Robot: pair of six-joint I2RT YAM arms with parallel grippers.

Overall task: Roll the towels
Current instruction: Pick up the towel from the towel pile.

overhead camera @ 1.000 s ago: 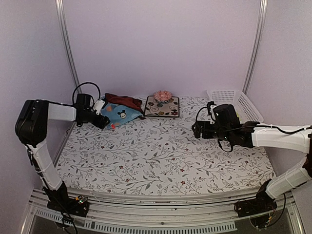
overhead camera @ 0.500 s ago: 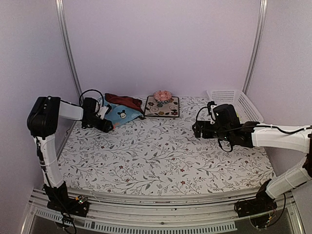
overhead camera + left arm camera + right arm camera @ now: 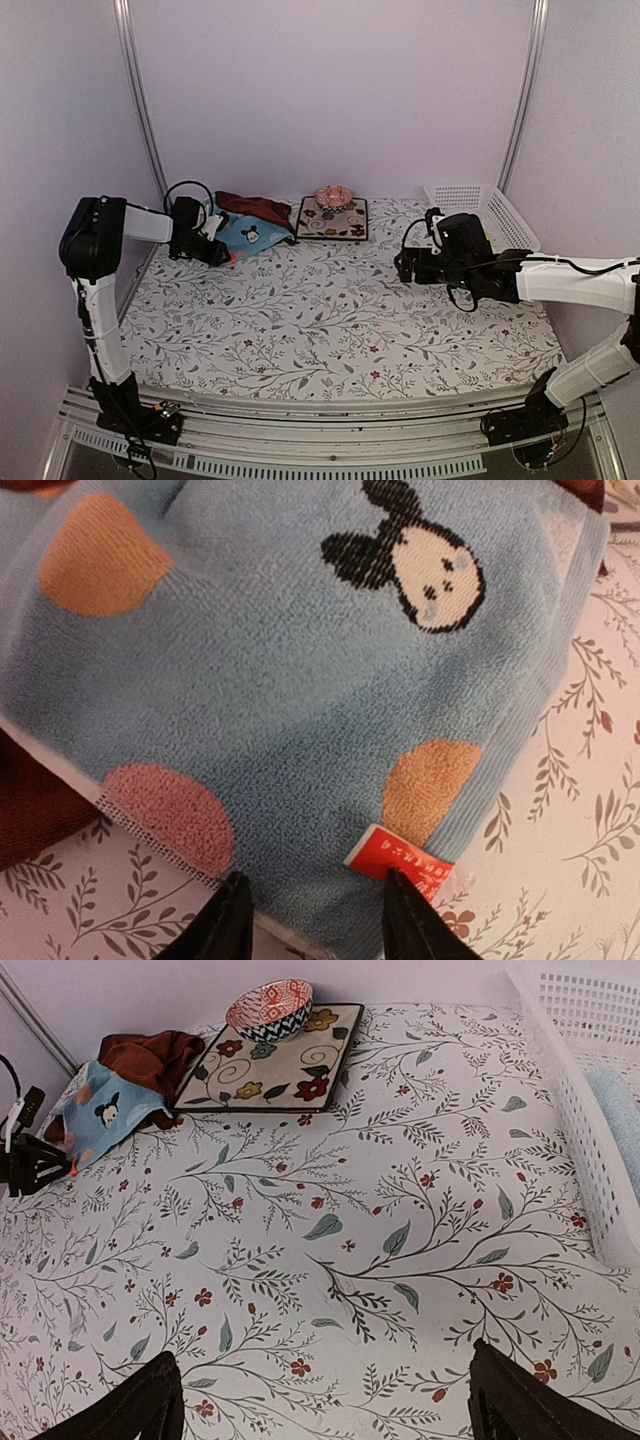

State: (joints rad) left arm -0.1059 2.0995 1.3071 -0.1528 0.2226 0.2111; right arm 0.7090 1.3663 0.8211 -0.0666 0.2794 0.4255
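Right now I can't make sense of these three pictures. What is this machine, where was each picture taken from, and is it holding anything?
These are two robot arms bolted at the near edge of a table, each ending in a two-finger gripper. The wide picture comes from a fixed camera above and behind them; the other two come from a camera on each wrist. On the flowered table covering lie a blue mouse-print towel partly over a dark red towel, a cream floral mat bearing a patterned bowl, and a white basket with what looks like a pale blue towel inside. The left gripper has its fingers either side of the blue towel's edge, not clamped on it. The right gripper is wide open and empty.
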